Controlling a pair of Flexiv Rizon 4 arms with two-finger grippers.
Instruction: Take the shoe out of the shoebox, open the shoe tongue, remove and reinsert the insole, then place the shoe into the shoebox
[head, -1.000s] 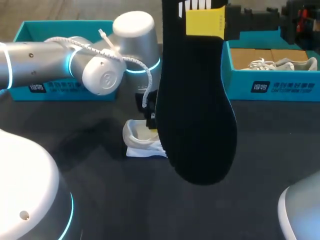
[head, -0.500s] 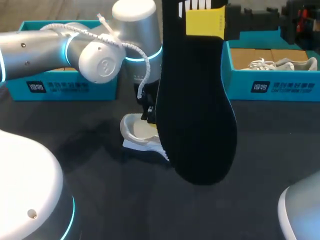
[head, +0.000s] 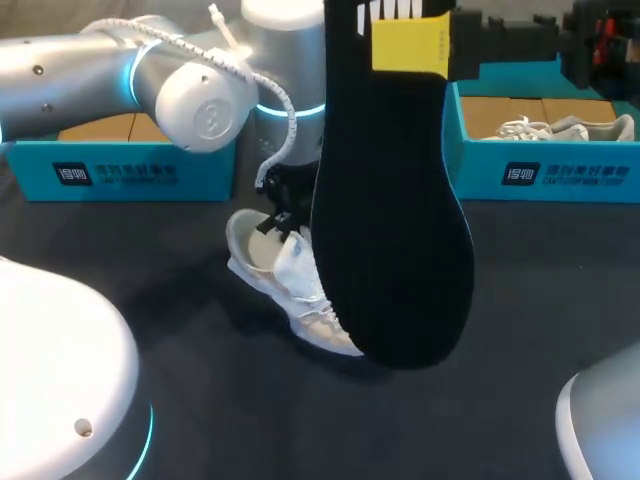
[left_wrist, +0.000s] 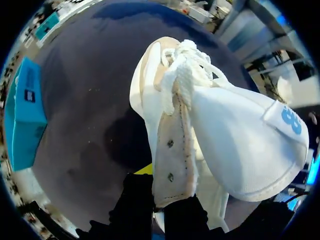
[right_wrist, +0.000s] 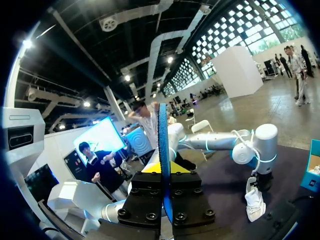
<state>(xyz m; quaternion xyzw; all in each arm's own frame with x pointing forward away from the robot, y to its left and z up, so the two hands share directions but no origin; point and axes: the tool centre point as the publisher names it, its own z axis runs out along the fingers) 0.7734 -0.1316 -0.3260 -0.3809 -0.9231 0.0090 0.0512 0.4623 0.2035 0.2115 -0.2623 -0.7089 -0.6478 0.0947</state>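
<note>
Shoe (head: 290, 290) is seen out of its box on the table (head: 500, 400), lace flap clamped by L gripper (left_wrist: 159, 205); insole (head: 395, 220) is already removed and held aloft, pinched in R gripper (right_wrist: 165, 186), so reinsert + boxing are judged left to do.

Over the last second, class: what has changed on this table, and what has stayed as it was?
The left arm drew back toward the far side. Its left gripper, shut on the white shoe at the eyelet edge, pulled and turned the shoe, so more of it shows beside the black insole. Unchanged: the right gripper holding that insole up, and the teal shoeboxes.
</note>
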